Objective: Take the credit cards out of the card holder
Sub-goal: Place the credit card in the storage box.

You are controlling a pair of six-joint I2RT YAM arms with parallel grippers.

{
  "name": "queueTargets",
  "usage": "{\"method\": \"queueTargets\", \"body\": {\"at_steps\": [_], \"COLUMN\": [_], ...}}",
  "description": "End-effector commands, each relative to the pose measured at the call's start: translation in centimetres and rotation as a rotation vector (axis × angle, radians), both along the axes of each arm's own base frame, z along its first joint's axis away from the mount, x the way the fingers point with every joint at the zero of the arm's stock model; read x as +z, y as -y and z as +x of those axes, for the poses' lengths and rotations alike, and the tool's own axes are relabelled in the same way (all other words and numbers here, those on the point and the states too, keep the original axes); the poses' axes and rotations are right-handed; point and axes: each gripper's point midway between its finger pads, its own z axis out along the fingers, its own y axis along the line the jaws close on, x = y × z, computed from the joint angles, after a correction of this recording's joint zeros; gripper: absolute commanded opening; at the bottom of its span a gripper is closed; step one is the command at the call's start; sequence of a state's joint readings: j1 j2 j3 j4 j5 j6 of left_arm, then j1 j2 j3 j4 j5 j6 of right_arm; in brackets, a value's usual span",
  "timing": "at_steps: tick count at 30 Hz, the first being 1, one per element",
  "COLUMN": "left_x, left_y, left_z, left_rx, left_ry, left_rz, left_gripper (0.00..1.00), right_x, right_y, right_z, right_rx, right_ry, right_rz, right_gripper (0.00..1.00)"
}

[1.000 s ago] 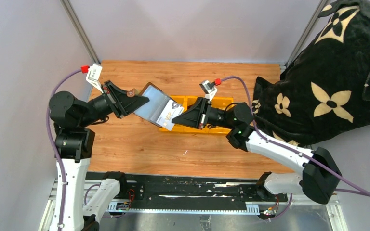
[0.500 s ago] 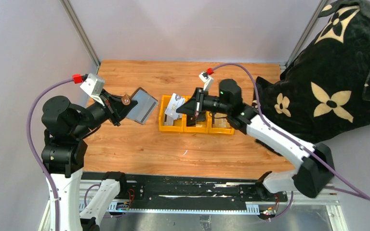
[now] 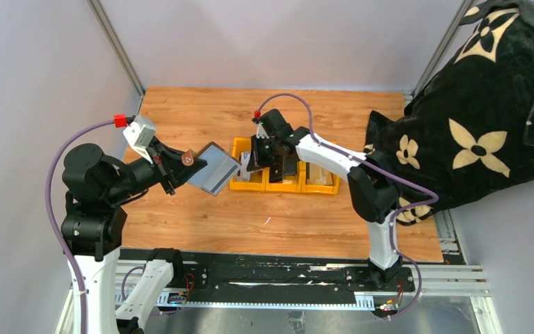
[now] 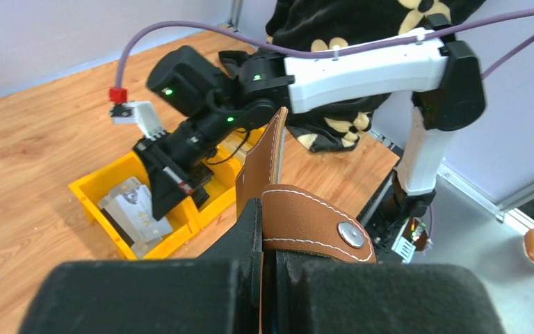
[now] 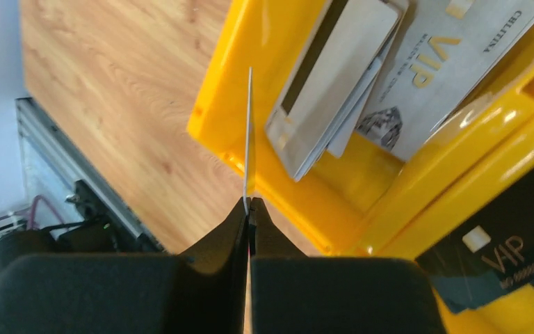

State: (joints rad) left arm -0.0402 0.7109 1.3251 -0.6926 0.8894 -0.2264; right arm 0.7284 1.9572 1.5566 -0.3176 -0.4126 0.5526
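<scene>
Left end effector [image 4: 262, 240] clenched on the card holder [image 3: 213, 177], held open above the desk [image 3: 201, 223], just left of the yellow bin [image 3: 238, 185]. Right end effector [image 5: 248, 209] pinches one credit card [image 5: 249, 132] edge-on over the bin's left compartment, where other cards [image 5: 417, 76] lie. Card judged light, stiff and slick; an edge grip suits.

I'm driving this in a robot lab test cell: wood-top bench [image 3: 181, 216] boxed in by plain grey panels [image 3: 35, 69] and aluminium frame posts [image 3: 115, 45], black mounting rail [image 3: 285, 278] along the near edge, patterned black blanket [image 3: 487, 104] draped on the right.
</scene>
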Motion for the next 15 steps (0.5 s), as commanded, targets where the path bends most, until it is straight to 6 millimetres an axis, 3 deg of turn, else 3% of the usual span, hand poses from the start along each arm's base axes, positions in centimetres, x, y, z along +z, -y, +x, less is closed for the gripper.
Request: {"method": "queueTargets", "body": {"at_steps": [1,4,8,12,15], "left_x": [0.7,0.7,0.5,0.2,0.3], "left_y": [0.6,0.9,1.3,1.5,1.6], "left_z": [-1.2,-1.6,-2.5,-2.8,-2.9], "left_rx": [-0.056,-0.086,-0.14,-0.164,-0.178], "left_ry": [0.013,0.003,-0.012,-0.023,-0.026], "left_rz": [-0.032,-0.039,-0.043,-0.046,-0.047], "left_gripper": [0.0,0.0,0.0,0.0,0.0], "right_x": [-2.1,-2.3,-1.0,1.8,5.2], "right_y": [-0.3,-0.7,-0.6,-0.2,0.8], "right_z": [1.0,2.1,3.8,4.6,4.5], "right_rx": [-0.006,-0.018,-0.04,-0.051,-0.05], "right_ry": [0.012,0.041,0.108,0.188,0.262], "right_rz": [-0.111,-0.131,-0.166,-0.163,-0.162], "right_gripper": [0.0,0.03,0.27,0.55,0.6]}}
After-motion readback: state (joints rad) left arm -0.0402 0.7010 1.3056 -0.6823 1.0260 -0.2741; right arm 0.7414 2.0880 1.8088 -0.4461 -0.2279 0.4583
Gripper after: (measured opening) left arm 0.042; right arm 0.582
